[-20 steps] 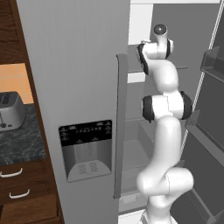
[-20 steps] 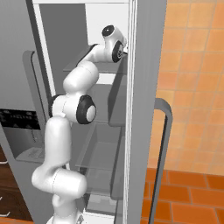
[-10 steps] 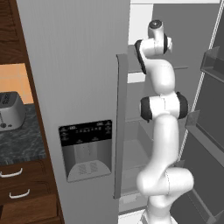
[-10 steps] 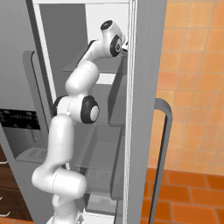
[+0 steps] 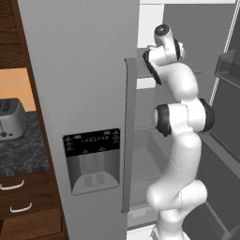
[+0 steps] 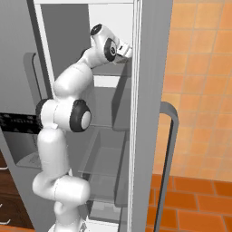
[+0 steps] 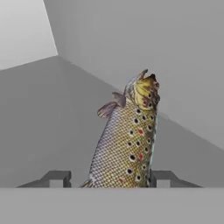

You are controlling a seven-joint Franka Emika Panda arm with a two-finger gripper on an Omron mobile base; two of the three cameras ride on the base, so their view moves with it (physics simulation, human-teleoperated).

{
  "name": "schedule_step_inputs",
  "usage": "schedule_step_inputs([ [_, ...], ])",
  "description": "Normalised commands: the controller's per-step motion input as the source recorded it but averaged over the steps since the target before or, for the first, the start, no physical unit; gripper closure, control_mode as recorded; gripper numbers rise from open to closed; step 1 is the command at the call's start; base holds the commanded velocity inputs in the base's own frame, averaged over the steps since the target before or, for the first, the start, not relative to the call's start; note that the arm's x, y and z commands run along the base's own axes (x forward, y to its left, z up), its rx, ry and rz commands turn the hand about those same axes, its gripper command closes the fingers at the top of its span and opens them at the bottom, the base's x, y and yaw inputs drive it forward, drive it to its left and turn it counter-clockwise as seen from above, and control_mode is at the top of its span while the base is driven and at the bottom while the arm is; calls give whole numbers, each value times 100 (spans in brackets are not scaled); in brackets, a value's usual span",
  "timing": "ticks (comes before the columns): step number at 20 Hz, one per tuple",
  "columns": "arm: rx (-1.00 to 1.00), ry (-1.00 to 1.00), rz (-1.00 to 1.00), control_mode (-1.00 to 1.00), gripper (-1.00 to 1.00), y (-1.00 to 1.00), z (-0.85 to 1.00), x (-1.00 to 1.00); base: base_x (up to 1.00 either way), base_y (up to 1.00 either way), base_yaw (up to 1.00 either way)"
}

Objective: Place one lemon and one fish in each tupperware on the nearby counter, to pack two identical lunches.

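Note:
In the hand view a spotted tan-olive fish (image 7: 127, 140) lies on a grey fridge shelf, its head pointing away from me. My gripper (image 7: 110, 178) straddles its tail end. The right fingertip (image 7: 164, 178) sits against the fish's side, while the left fingertip (image 7: 57, 178) stands a small gap away, so the jaws are open around it. In both base views the arm (image 5: 180, 117) reaches up into the upper part of the open fridge (image 6: 108, 90). The lemons and the tupperware are out of view. A strip of the dark counter (image 5: 18, 150) lies at the far left.
The closed fridge door with its dispenser panel (image 5: 91, 159) stands just left of the arm. The open door's edge and handle (image 6: 165, 149) are on the right. A toaster (image 5: 11, 119) sits on the counter above wooden drawers (image 5: 18, 206).
The jaws have narrowed from wide open toward the fish. The arm's wrist has drawn back a little at the upper fridge shelf.

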Motion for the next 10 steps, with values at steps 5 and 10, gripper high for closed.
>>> schedule_step_inputs([
  [5, 1, -17, 0, -100, 100, 4, 12, -100, 0, 0, 0],
  [10, 7, 7, 0, -100, 100, 6, 63, -100, 0, 0, 0],
])
